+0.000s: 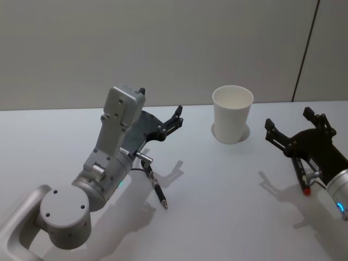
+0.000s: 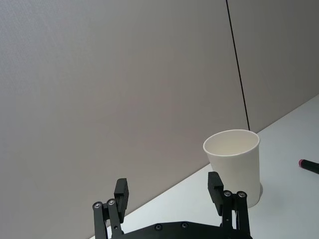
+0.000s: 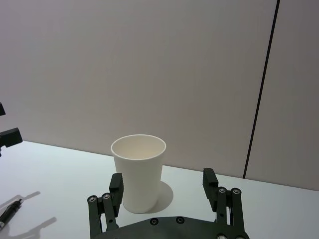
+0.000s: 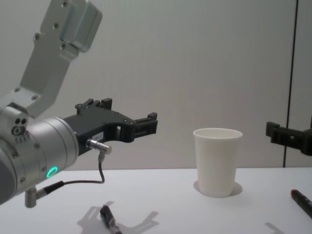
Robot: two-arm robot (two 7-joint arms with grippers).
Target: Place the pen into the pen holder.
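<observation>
The pen (image 1: 158, 192) is black and slim and lies flat on the white table, just below my left forearm; it also shows as the pen (image 4: 109, 218) and the pen (image 3: 9, 213). The pen holder (image 1: 232, 114) is a white paper cup standing upright at the back centre, seen too as the cup (image 4: 217, 161). My left gripper (image 1: 162, 106) hangs open above the table, left of the cup and aimed at it, holding nothing. My right gripper (image 1: 288, 118) is open to the right of the cup, also holding nothing. The wrist views frame the cup (image 2: 233, 164) and the cup (image 3: 138, 172) beyond open fingers.
A second black pen-like stick with a red end (image 4: 302, 200) lies on the table under my right gripper, also seen as the red end (image 1: 307, 190). A grey wall closes the back of the table (image 1: 228, 217).
</observation>
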